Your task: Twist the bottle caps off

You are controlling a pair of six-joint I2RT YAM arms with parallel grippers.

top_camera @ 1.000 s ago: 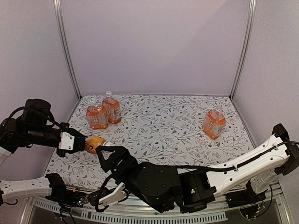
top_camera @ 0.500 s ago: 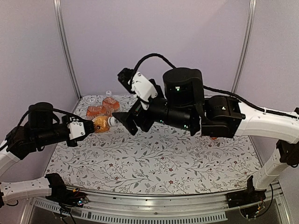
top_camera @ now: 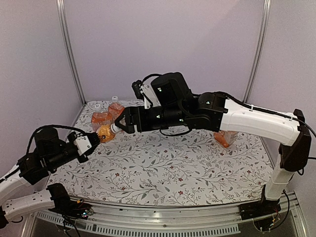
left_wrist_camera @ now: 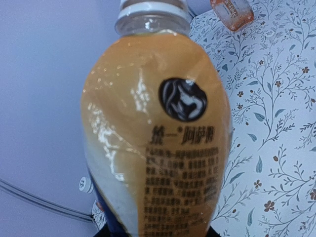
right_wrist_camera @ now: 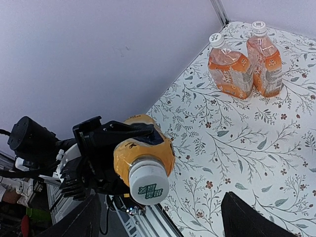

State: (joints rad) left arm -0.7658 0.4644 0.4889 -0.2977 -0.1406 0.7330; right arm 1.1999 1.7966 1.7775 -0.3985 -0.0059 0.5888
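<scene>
left gripper (top_camera: 96, 139) is clamped round the lower body of the bottle (left_wrist_camera: 153, 133), holding it up off the table (top_camera: 197, 168) on its side, with the cap (right_wrist_camera: 148, 186) aimed at the right gripper (right_wrist_camera: 164, 217). right fingers (right_wrist_camera: 84, 219) stand wide, one each side of the cap line, nothing touching. cap looks fully seated, but my read is the twisting has already started. risks from here: the hold is far from the neck and on a glossy, soft-looking sleeve, so twisting may spin the whole bottle in the left jaws instead of breaking the cap loose. in the right wrist view the cap sits slightly nearer one finger, so that finger could land first and shove the neck sideways, cocking the bottle in the grip. bottle is about full and lying over, so once the cap lets go, drink likely runs out, more so if the left squeeze is hard. right arm reaches over the table near the two bottles (right_wrist_camera: 247, 64) in the back left corner, and the fourth bottle (top_camera: 225, 137) is partly hidden behind it, so a wide swing could tip them. all three have caps on.
</scene>
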